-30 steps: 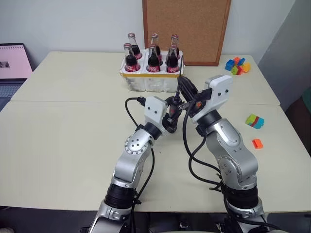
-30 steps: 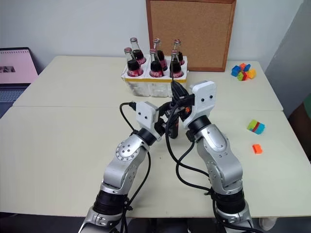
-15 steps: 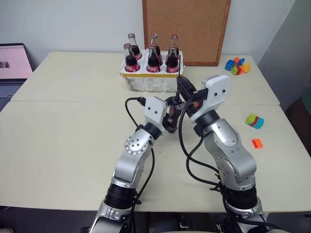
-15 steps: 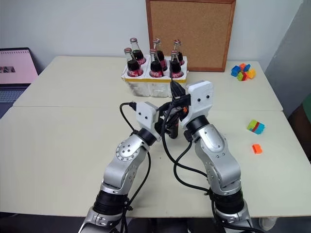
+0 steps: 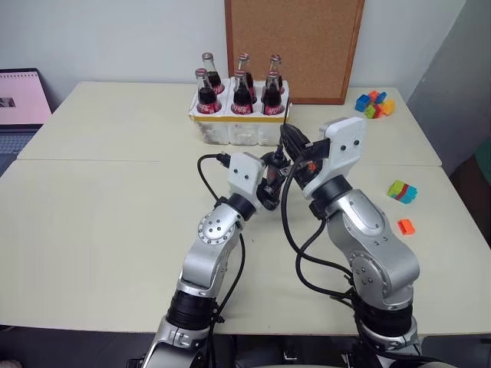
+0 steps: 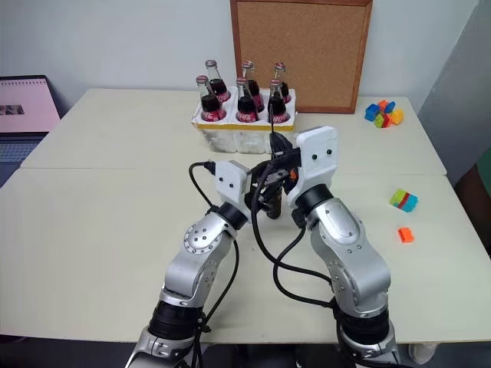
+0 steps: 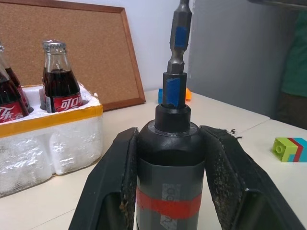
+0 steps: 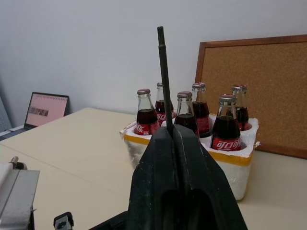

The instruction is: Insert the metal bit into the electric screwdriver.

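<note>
Left gripper [image 7: 170,158] clamps the electric screwdriver [image 7: 169,167] by its black body, one finger on each side, nose up; the metal bit's shank with blue marks stands in the nose. Right gripper [image 8: 172,132] sits just beside it above the table [image 5: 100,222], fingers pressed together on the metal bit [image 8: 164,76], which sticks straight out past the fingertips, its lower end in the screwdriver's nose. Beyond: white crate of cola bottles [image 5: 239,107], then cork board [image 5: 295,46] against the wall.
</note>
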Robot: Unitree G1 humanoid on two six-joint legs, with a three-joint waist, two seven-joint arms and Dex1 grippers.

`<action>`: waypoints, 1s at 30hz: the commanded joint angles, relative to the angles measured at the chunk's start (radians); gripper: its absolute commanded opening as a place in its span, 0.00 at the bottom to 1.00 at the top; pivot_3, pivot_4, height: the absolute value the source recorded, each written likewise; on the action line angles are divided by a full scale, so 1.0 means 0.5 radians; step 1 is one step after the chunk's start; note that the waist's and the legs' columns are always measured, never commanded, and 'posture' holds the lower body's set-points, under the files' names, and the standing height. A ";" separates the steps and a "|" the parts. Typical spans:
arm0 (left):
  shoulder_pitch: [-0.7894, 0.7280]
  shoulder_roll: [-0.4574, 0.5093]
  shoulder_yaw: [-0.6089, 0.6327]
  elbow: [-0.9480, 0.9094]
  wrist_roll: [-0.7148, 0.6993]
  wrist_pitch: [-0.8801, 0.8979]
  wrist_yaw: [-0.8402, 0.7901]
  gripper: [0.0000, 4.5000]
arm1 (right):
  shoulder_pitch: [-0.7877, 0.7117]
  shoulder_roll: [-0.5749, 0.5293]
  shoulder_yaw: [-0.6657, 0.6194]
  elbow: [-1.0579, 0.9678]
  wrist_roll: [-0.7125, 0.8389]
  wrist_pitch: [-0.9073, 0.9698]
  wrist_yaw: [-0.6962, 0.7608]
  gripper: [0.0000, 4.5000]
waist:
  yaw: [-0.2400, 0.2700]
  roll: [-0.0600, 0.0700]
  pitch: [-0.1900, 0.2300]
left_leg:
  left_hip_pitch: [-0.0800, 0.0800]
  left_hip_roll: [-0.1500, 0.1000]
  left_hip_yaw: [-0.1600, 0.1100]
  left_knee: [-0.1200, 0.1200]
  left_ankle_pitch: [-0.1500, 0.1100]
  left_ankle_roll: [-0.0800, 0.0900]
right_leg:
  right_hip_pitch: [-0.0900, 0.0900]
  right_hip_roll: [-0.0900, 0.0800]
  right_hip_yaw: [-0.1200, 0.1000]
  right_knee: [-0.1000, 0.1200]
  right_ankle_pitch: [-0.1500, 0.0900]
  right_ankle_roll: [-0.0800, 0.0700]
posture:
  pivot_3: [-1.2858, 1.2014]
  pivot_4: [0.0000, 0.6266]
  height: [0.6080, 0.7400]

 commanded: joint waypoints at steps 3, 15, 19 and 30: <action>-0.034 -0.017 -0.013 -0.052 0.003 -0.055 0.001 0.36 | -0.048 0.028 -0.083 -0.063 0.159 0.282 0.007 0.00 | -0.001 0.000 0.000 | 0.000 0.000 0.000 0.000 0.000 0.000 | 0.000 0.000 0.000 0.000 0.000 0.000 | 0.52 0.24 1.00; -0.026 -0.007 -0.037 -0.053 0.017 -0.094 -0.034 0.36 | -0.344 0.057 -0.369 -0.047 0.434 0.921 0.004 0.00 | -0.006 0.000 0.000 | 0.000 0.000 0.000 0.000 0.000 0.000 | 0.000 0.000 0.000 0.000 0.000 0.000 | 0.52 0.24 1.00; -0.021 -0.010 -0.040 -0.056 0.020 -0.095 -0.036 0.36 | -0.407 -0.016 -0.423 -0.038 0.488 1.038 0.042 0.00 | -0.011 0.000 0.000 | 0.000 0.000 0.000 0.000 0.000 0.000 | 0.000 0.000 -0.001 0.000 0.000 0.000 | 0.52 0.24 1.00; -0.030 -0.012 -0.036 -0.052 0.027 -0.104 -0.032 0.36 | -0.405 -0.088 -0.416 -0.038 0.564 1.153 0.076 0.00 | -0.022 0.000 0.000 | 0.000 -0.001 0.000 -0.001 0.000 0.000 | 0.001 0.000 -0.001 -0.001 0.000 0.000 | 0.52 0.24 1.00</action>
